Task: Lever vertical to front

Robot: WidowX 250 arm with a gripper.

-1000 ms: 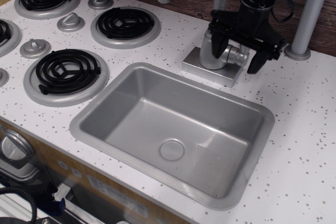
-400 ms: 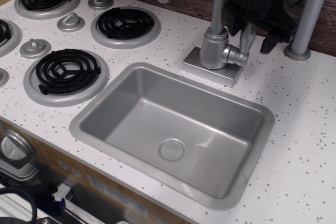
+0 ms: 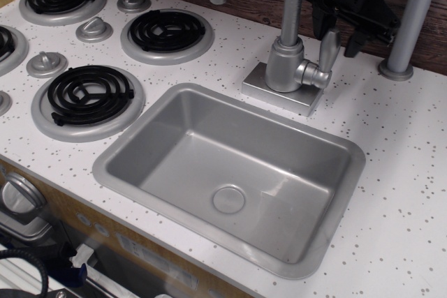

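Rising clear of the lever, gripper now hanging above and behind it, fingers spread, gripping nothing. Lever standing upright on the faucet's right side, probably still awaiting the forward pull.

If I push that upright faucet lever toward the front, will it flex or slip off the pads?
The lever looks rigid, so it probably pivots on its stub rather than bending. Its smooth matte paddle is narrow, so pads may slide off. The end effector sits behind it, apart.
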